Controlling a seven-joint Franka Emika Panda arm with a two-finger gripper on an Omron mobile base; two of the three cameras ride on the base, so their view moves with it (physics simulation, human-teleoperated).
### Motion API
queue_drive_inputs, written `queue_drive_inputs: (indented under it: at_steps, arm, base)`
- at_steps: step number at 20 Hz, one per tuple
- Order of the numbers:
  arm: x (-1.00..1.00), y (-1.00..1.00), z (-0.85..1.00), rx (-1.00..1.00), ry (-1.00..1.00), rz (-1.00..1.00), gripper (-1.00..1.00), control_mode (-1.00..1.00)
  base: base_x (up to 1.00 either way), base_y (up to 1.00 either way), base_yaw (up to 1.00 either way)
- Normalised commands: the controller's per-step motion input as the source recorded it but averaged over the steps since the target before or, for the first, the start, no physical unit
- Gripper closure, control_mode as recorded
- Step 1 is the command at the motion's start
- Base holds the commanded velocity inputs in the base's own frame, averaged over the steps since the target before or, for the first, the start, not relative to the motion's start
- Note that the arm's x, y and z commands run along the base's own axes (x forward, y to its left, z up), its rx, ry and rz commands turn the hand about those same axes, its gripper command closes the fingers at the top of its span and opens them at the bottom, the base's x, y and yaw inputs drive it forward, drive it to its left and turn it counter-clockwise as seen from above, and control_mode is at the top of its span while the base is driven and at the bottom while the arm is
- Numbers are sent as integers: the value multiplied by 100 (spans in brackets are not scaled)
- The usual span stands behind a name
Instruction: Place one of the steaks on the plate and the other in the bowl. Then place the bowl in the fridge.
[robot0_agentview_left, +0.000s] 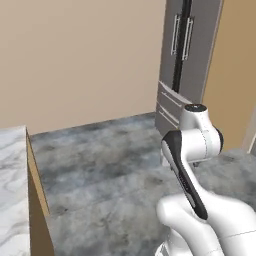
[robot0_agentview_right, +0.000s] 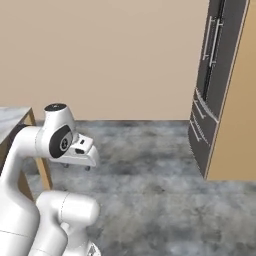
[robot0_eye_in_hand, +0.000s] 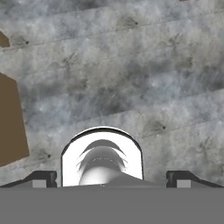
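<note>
Fridge (robot0_agentview_left: 187, 50): tall, grey steel, French-door pattern. Two vertical bar handles side by side at the centre seam, pale metal. Dark line down the seam between the doors. Two lower drawers beneath, each with a horizontal pale trim strip. Doors and drawers shut. Standing at the far right of the room, against the beige wall (robot0_agentview_left: 80, 55) in the left base view, with a tan side panel (robot0_agentview_left: 232, 65) hard against its right flank. In the right base view (robot0_agentview_right: 217, 75), seen obliquely at the upper right edge, darker in tone, drawers stacked below the doors, same tan panel (robot0_agentview_right: 237, 125) on the near side.

Floor (robot0_agentview_left: 110, 170): mottled grey stone pattern, running from the wall to the foot of the fridge.

Bench (robot0_agentview_left: 12, 190): marbled white-grey top with tan wooden side, at the lower left of the left base view, well apart from the fridge; corner and leg visible at the left edge of the right base view (robot0_agentview_right: 15, 117).

Tool (robot0_eye_in_hand: 111, 179): two small dark fingertips (robot0_eye_in_hand: 41, 178) at the bottom of the hand view, set far apart, spread wide, nothing between them. Pointed down at the grey floor (robot0_eye_in_hand: 131, 65); brown panel (robot0_eye_in_hand: 11, 122) at the left edge of that view.
</note>
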Motion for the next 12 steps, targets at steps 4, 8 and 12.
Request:
queue_drive_inputs:
  at_steps: [4, 8, 12]
  arm:
    - [0, 0, 0, 0, 0, 0, -100, 100]
    - [0, 0, 0, 0, 0, 0, -100, 100]
    - [0, 0, 0, 0, 0, 0, -100, 100]
  base:
    - [100, 21, 18]
    - [100, 18, 8]
    - [100, 10, 7]
